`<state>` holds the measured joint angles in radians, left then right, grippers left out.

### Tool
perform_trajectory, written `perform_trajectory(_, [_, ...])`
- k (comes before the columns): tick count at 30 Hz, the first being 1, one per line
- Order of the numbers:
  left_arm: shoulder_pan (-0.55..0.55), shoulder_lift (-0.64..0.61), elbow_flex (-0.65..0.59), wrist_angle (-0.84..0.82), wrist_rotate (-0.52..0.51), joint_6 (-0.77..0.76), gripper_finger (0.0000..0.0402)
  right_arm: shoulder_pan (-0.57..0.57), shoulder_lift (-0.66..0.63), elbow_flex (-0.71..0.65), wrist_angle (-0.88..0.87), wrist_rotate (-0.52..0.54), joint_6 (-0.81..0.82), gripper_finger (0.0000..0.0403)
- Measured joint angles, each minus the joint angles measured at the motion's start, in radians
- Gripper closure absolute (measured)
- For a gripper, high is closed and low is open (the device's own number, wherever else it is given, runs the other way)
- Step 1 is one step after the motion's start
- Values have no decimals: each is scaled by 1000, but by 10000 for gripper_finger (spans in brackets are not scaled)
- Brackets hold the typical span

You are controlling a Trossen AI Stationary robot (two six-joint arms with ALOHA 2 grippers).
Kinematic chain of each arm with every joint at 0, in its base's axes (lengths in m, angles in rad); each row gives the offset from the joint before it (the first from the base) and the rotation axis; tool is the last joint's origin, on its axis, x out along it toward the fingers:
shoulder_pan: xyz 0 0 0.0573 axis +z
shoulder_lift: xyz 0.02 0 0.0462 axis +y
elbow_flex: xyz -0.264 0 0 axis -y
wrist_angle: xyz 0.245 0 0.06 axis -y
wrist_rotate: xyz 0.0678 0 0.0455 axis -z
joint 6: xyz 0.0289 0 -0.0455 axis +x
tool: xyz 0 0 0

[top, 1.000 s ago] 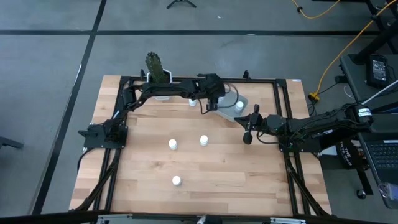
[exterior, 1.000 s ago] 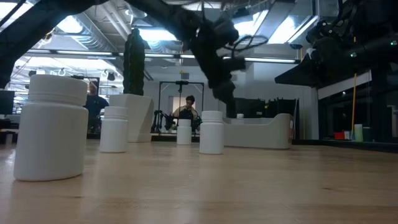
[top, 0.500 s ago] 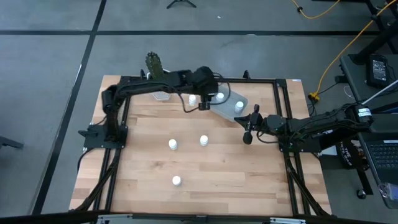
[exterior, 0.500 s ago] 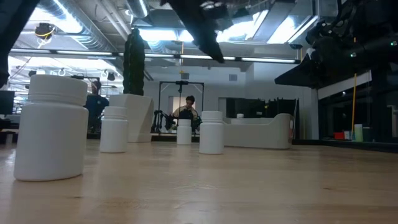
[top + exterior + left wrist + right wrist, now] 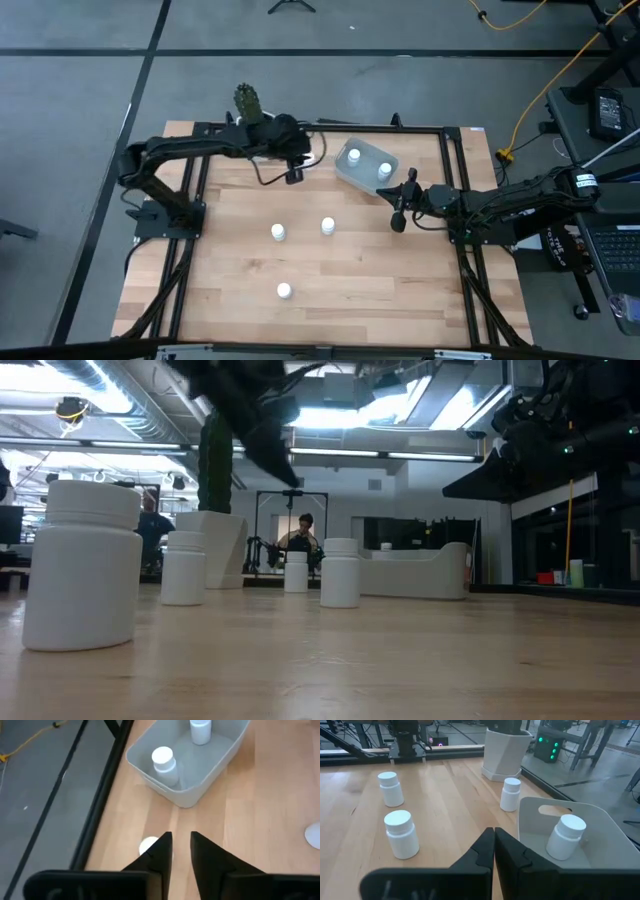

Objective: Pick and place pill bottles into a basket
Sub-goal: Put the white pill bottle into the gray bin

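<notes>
On the wooden table (image 5: pixel 400 290) the grey basket (image 5: pixel 361 176) sits near the back edge, between the two grippers. Two pill bottles (image 5: pixel 353 155) stand inside it. The left gripper (image 5: pixel 293 176) hangs above the table, beside the basket, on the side of the cactus pot (image 5: pixel 255 152). Its jaws hold nothing, with only a thin gap between them. One bottle (image 5: pixel 146 845) stands on the wood right under its fingertips, partly hidden by them. The basket lies just past the tips. The right gripper (image 5: pixel 399 222) waits near the basket's other side, jaws pressed together and empty. Three more bottles (image 5: pixel 328 226) stand in the open middle of the table, well apart from both sets of jaws.
</notes>
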<state>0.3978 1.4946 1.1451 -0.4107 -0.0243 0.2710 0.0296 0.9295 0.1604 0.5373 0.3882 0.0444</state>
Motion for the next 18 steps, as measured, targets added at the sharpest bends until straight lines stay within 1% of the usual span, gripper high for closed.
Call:
perform_trajectory(4, [20, -69, -178, 179, 58, 0, 355, 0, 0, 0, 3, 0, -3, 386])
perform_trajectory(8, [48, -95, -350, 409, 186, -2, 365, 0, 0, 0, 5, 0, -27, 386])
perform_trajectory(9, [55, -94, -389, 468, 203, -10, 367, 0, 0, 0, 5, 0, -32, 386])
perform_trajectory(13, [86, -93, -495, 619, 190, -48, 374, 0, 0, 0, 23, 1, -53, 386])
perform_trajectory(18, [98, -93, -566, 684, 182, -69, 378, 0, 0, 0, 51, 1, -77, 386])
